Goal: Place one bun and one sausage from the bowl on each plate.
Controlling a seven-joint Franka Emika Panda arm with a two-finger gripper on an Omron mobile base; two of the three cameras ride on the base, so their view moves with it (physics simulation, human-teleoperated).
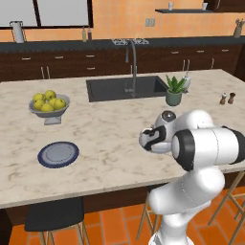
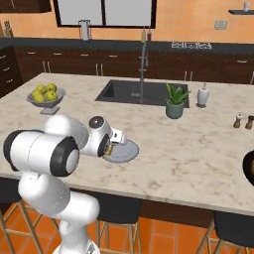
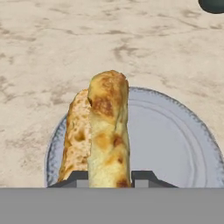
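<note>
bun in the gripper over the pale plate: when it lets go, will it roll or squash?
The bun looks split and oblong, with flat cut faces, so it probably settles rather than rolls far. Its crust looks soft and baked, so the shut gripper may dent it slightly. It hangs over the pale plate, whose low rim would likely stop any small roll.

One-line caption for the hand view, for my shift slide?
Dark fingers shut on a golden-yellow browned hot-dog bun, held over a pale grey-blue round plate on the beige marble counter.
</note>
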